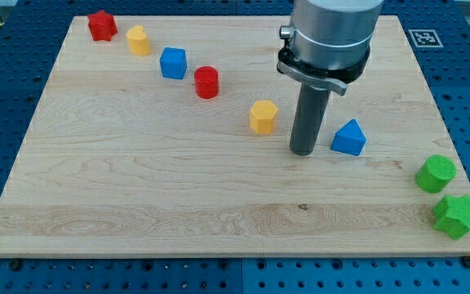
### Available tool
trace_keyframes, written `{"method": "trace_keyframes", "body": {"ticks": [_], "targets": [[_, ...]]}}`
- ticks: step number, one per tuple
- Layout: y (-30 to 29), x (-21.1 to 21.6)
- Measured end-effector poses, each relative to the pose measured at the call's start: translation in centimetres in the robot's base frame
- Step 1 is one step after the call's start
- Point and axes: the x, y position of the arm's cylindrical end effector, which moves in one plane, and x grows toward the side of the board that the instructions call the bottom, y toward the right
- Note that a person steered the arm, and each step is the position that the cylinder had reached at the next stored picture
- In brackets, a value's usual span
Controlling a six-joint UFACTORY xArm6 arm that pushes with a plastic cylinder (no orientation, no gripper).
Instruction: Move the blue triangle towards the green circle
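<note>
The arm has no jaws to be apart or together, only a dark rod; its tip [302, 152] rests on the tabletop [137, 188] just left of the blue triangle [348, 139], close but seemingly not touching; the green circle [436, 173] sits well apart to the right, slightly nearer, with a green star [457, 216] just nearer it; a yellow hexagon [263, 117] lies left of the rod. Likely risk: a push off the triangle's centre could spin it aside, or drive it past the circle toward the right edge.
</note>
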Motion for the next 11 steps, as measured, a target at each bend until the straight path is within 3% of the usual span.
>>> {"method": "trace_keyframes", "body": {"ticks": [5,7,8,11], "targets": [[8.9,-1.2],[9.0,-1.2],[6.2,0.1],[9.2,1.0]]}}
